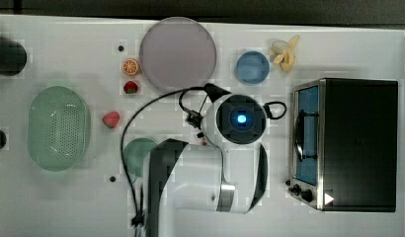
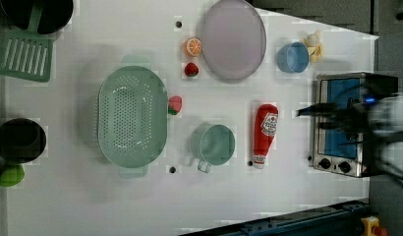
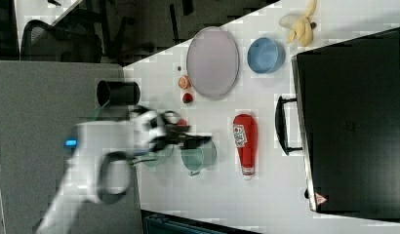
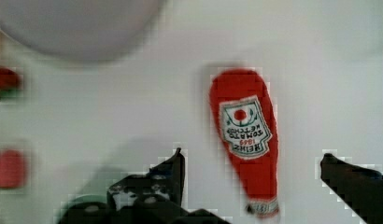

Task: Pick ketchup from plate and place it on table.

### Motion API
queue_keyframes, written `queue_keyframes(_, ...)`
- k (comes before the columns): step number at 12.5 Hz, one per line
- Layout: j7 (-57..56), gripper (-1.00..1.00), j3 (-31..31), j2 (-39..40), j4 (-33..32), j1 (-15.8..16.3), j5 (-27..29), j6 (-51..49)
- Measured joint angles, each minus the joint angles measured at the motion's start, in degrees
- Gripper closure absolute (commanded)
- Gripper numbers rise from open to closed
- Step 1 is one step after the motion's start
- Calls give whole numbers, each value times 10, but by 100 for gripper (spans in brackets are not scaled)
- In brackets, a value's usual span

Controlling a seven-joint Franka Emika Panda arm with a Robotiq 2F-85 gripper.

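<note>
The ketchup (image 2: pixel 266 133) is a small red bottle with a white label. It lies flat on the white table (image 2: pixel 288 196), between the green cup and the toaster oven, also seen as ketchup (image 3: pixel 245 141) and ketchup (image 4: pixel 245 135). The pale lilac plate (image 1: pixel 177 53) has nothing on it; it appears as plate (image 2: pixel 233 39) and plate (image 3: pixel 212 62) as well. My gripper (image 4: pixel 251 158) is open above the bottle, one finger on each side with clear gaps, touching nothing. In the left view the gripper (image 2: pixel 312 118) hangs in front of the toaster oven.
A green perforated basket (image 2: pixel 132 117), a green cup (image 2: pixel 216 144), a blue bowl (image 2: pixel 292 57), a banana (image 1: pixel 285 53), strawberries (image 2: pixel 191 69), an orange half (image 2: pixel 193 46) and a toaster oven (image 1: pixel 346 143) stand around. A black cup (image 2: pixel 20 140) sits at the left view's left.
</note>
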Motion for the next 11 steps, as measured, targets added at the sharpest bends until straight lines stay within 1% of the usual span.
queue_keyframes(2, 71, -100, 3, -50, 76, 1, 6, -96)
queue_keyframes(3, 100, -100, 3, -65, 115, 1, 6, -143)
queue_keyframes(5, 140, -100, 5, -76, 186, 1, 1, -199)
queue_keyframes(7, 165, -100, 3, -80, 219, 1, -40, -241)
queue_keyframes(9, 177, -100, 6, -79, 230, -5, -45, -264)
queue_keyframes(11, 177, -100, 7, -72, 232, -3, -50, -270)
